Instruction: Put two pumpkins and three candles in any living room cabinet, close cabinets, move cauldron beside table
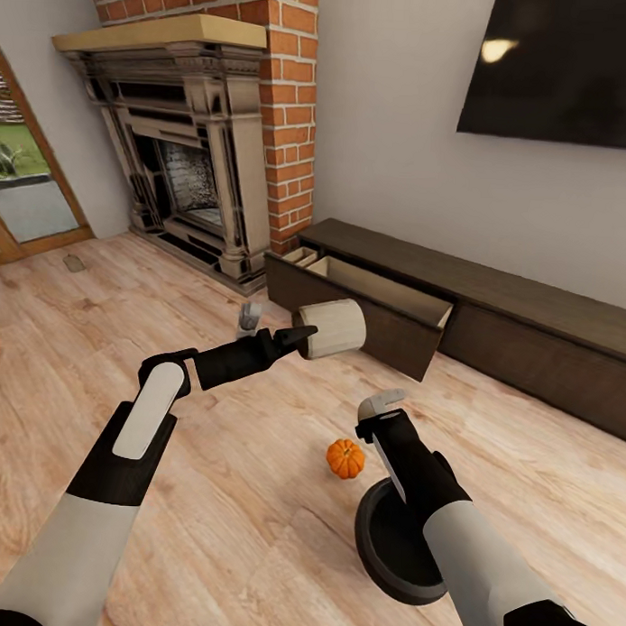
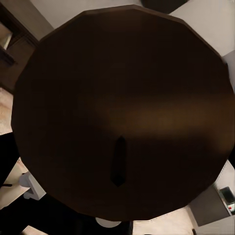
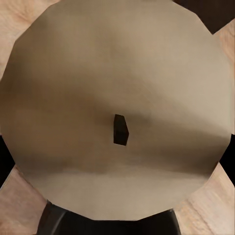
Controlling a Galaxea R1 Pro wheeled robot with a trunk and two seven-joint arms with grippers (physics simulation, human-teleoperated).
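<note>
**Candle in left end effector, heading for open drawer**

Short stout cream-beige cylinder candle (image 1: 333,328) lies on its side in the air, clamped at the tip of the left end effector (image 1: 305,335), just in front of the pulled-out drawer (image 1: 386,302) of the long low dark-brown wood cabinet (image 1: 494,292). Left wrist view: candle's round top with wick nub (image 2: 117,161), shaded dark. Right wrist view: a second cream candle top (image 3: 112,112) right against the camera, so the right end effector (image 1: 382,407) looks to be holding one too; its fingers are hidden, can't confirm.

Step, by my read: stowing candles. Next: carry the left candle over the drawer's tan interior, lower, release.

Small orange ribbed pumpkin (image 1: 345,458) on the wood floor (image 1: 207,490), near the round black cauldron (image 1: 391,541), which is partly behind the right arm. Second pumpkin, third candle: can't place. Drawer contents hidden by its front wall.
</note>
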